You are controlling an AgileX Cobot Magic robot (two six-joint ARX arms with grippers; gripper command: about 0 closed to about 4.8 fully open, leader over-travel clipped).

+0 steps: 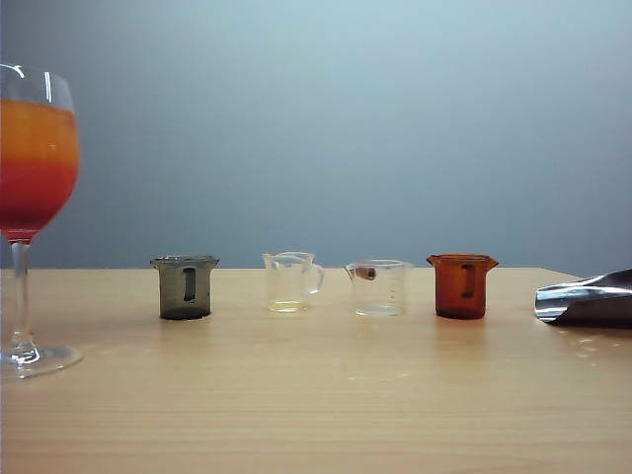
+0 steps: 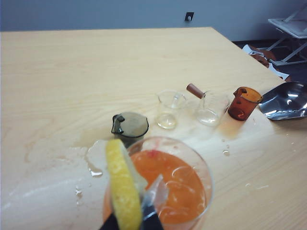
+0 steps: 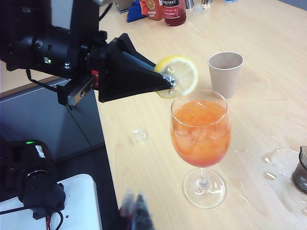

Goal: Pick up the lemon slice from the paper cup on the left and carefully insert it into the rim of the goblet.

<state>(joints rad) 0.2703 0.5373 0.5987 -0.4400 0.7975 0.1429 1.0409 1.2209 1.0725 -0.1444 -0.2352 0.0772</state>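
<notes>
The left gripper is clamped on the lemon slice, its dark tapered fingers closed together on the slice's edge. The slice is held upright just above the rim of the goblet, over the side of the rim nearest the gripper; whether it touches the glass cannot be told. In the left wrist view the lemon slice appears edge-on in front of the goblet, with the orange drink and ice visible below. The paper cup stands on the table just beyond the goblet, upright. The right gripper is high and near the table edge, well apart from the goblet; its fingertips appear blurred and close together, with nothing between them. In the exterior view the goblet stands at the left edge, with four small measuring cups in a row across the table: a grey cup, a clear cup, a second clear cup and an amber cup. A metal scoop lies at the right. Spilled liquid marks the table near the goblet's foot.
</notes>
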